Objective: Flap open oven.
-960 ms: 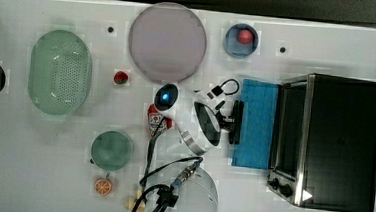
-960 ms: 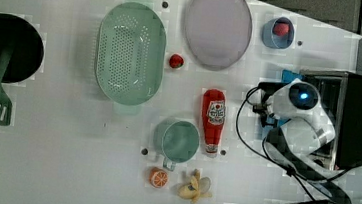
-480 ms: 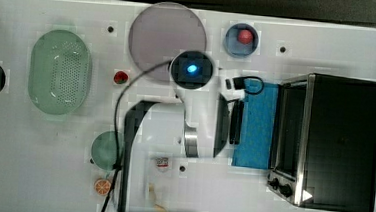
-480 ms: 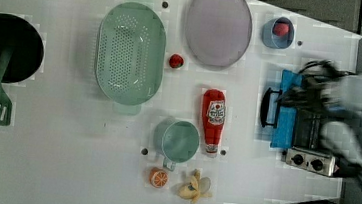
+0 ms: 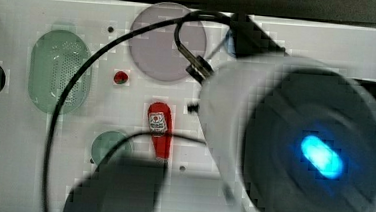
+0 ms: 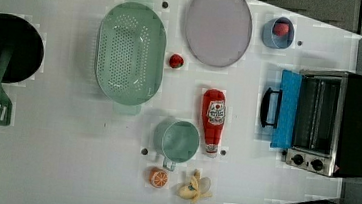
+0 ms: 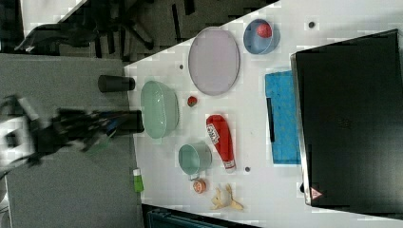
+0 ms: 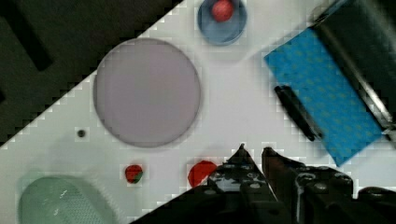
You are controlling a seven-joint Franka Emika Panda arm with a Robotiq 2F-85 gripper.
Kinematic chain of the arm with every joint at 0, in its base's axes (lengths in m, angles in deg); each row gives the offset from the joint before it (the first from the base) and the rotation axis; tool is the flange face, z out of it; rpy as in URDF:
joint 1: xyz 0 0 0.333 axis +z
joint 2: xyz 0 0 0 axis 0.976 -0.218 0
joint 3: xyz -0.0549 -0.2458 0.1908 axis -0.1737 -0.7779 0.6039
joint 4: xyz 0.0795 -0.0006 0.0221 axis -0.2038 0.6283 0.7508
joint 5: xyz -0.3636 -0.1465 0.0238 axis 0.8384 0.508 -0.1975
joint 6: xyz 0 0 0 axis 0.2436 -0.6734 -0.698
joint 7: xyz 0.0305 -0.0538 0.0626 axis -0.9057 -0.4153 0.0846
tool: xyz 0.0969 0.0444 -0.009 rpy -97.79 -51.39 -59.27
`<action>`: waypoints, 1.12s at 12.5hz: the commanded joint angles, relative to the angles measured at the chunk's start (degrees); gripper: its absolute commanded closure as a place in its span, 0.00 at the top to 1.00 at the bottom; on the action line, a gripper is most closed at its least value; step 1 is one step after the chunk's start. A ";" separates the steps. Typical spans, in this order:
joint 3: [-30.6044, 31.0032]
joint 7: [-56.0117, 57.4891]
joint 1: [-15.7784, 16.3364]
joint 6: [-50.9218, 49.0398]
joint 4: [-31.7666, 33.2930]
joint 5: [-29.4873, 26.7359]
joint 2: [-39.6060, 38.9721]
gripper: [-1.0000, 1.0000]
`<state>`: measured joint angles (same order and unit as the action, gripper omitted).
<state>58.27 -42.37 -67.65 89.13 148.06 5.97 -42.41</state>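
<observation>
Blue oven door (image 8: 327, 95) beyond hand (image 8: 254, 151)

**White table, kitchenware spread across it**

The white table (image 6: 63, 161) carries the oven (image 6: 335, 122) at the left view's right, its blue door (image 6: 286, 109) folded down flat. A ketchup bottle (image 6: 212, 120) lies on its side beside a green mug (image 6: 177, 141). Nearby sit a green colander (image 6: 130, 52), grey plate (image 6: 218, 25), blue bowl (image 6: 277, 32), strawberry (image 6: 175, 61), orange half (image 6: 158, 178), banana (image 6: 193, 187) and black pan (image 6: 3, 47).
</observation>
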 commanded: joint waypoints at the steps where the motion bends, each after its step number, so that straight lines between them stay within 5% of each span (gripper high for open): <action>1: -0.01 -7.23 -0.41 -6.17 -0.84 0.35 -5.07 0.17; 4: 0.13 -18.57 -0.33 -8.93 -2.12 0.13 -4.97 0.17; 14: 1.25 -18.25 -0.30 -6.76 -2.06 0.11 -6.13 0.17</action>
<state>59.58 -58.13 -67.71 81.93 146.72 6.35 -50.44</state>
